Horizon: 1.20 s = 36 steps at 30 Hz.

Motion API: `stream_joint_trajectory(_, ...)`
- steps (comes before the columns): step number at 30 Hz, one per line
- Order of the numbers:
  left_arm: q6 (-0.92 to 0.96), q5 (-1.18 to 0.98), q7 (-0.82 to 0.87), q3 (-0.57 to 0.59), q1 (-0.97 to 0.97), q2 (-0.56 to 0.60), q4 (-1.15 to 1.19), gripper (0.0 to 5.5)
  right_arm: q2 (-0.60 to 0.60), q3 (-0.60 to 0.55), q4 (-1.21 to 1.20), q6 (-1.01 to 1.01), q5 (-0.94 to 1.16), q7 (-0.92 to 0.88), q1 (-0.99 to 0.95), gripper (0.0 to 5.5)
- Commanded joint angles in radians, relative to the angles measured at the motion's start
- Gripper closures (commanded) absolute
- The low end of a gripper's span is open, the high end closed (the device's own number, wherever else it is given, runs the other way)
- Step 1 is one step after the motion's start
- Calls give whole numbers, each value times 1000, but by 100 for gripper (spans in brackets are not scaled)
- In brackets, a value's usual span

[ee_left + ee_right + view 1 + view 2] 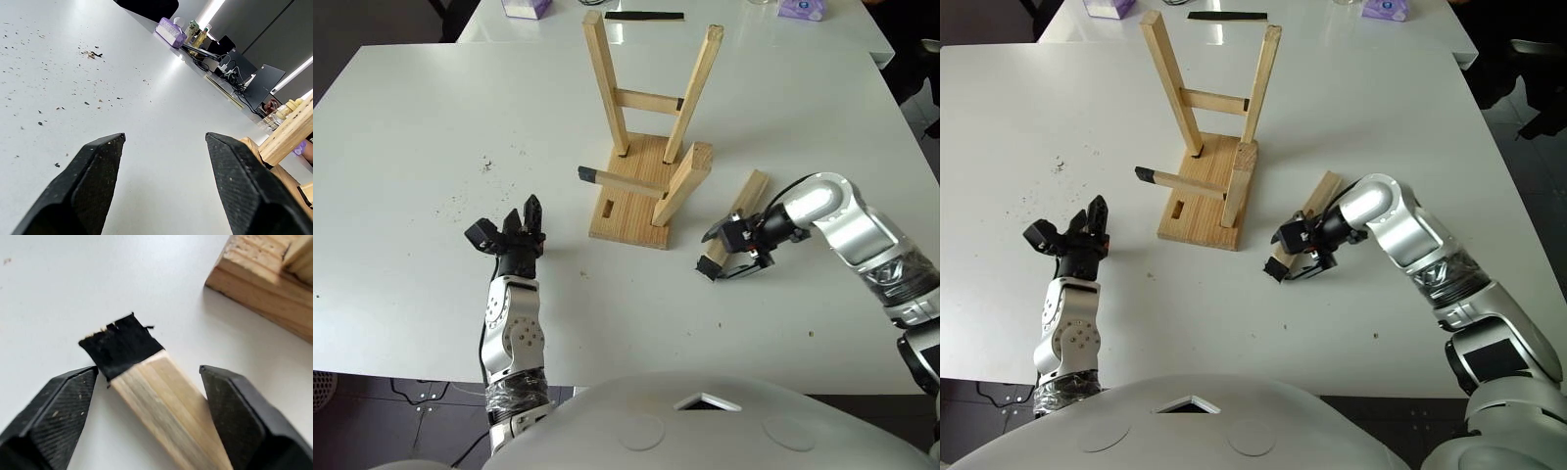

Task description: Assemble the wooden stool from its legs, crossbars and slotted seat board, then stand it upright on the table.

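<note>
The slotted seat board (634, 208) lies flat at the table's middle. Two legs (605, 78) stand up from its far end, joined by a crossbar (648, 99). A third leg (683, 183) leans at the near right corner, and from it a crossbar with a black-taped tip (590, 175) juts left. A loose leg (741, 208) lies to the board's right, its black-taped end (121, 344) nearest me. My right gripper (146, 374) is open, its fingers (58, 406) on either side of that end. My left gripper (517, 227) hovers open and empty left of the board.
Wood crumbs (489, 164) dot the table left of the stool. Two purple tissue boxes (527, 8) (800, 9) and a black strip (644, 16) sit on the table behind. The near table edge runs just in front of my body.
</note>
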Motion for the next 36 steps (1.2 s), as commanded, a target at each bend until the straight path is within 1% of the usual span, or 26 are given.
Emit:
stream_joint_trajectory(1,4,0,-6,-7,-40,3,28,242,-51,-63,-23,-69,55,58,-11,167)
stream_joint_trajectory(3,6,19,-15,-17,-54,15,56,242,-56,-91,-19,-103,78,69,-13,167)
stream_joint_trajectory(5,15,35,-15,-24,-69,29,85,242,-33,-116,-7,-72,76,30,-33,167)
stream_joint_trajectory(9,28,61,-40,-45,-99,52,140,242,94,-165,-14,36,48,-189,-32,167)
stream_joint_trajectory(11,32,70,-47,-53,-109,53,157,242,145,-137,-41,58,23,-245,-6,167)
stream_joint_trajectory(14,43,85,-58,-81,-133,53,175,242,172,-73,-68,43,-37,-289,54,167)
stream_joint_trajectory(18,49,104,-73,-107,-144,59,189,242,168,-39,-60,8,-94,-314,84,167)
stream_joint_trajectory(21,52,108,-78,-110,-150,57,199,242,150,-36,-56,-28,-113,-304,79,167)
stream_joint_trajectory(27,44,114,-84,-117,-128,50,204,242,45,-57,14,-156,-129,-203,8,167)
stream_joint_trajectory(30,34,118,-82,-120,-135,45,215,242,21,-76,51,-197,-120,-184,-10,167)
stream_joint_trajectory(33,31,116,-80,-122,-143,41,217,242,22,-123,28,-159,-67,-186,-10,167)
stream_joint_trajectory(36,31,113,-79,-119,-138,39,211,242,36,-204,-27,-20,20,-206,-1,167)
